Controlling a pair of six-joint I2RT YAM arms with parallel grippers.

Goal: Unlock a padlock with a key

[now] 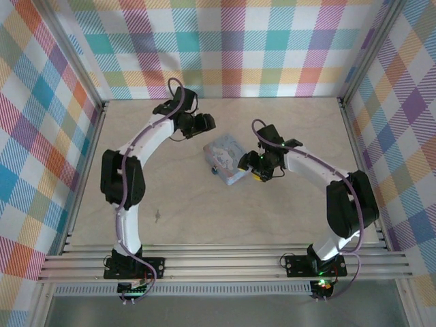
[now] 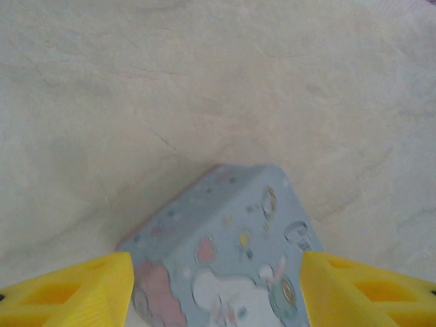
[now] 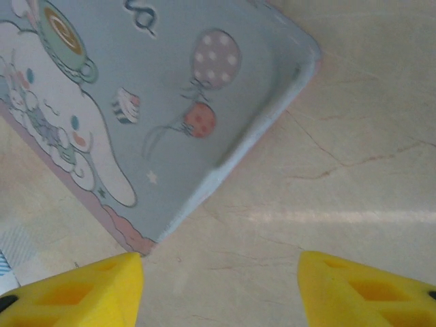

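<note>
A pale blue cartoon tin [image 1: 228, 158] lies mid-table. At its near left corner sits a tiny blue thing [image 1: 214, 169], apparently the padlock; it is too small to make out detail. No key is visible. My left gripper [image 1: 204, 125] hovers just behind the tin. In the left wrist view the left gripper [image 2: 218, 289] is open, yellow fingers [image 2: 82, 289] either side of the tin [image 2: 225, 238], not touching it. My right gripper [image 1: 257, 172] is at the tin's right edge. The right wrist view shows that gripper [image 3: 220, 289] open over bare table, the tin [image 3: 170, 82] just ahead.
The pale marble-patterned table [image 1: 170, 211] is walled on three sides by plaid panels [image 1: 225, 48]. A metal rail [image 1: 225, 262] runs along the near edge, where both arm bases are mounted. Open tabletop lies in front of the tin and to its left.
</note>
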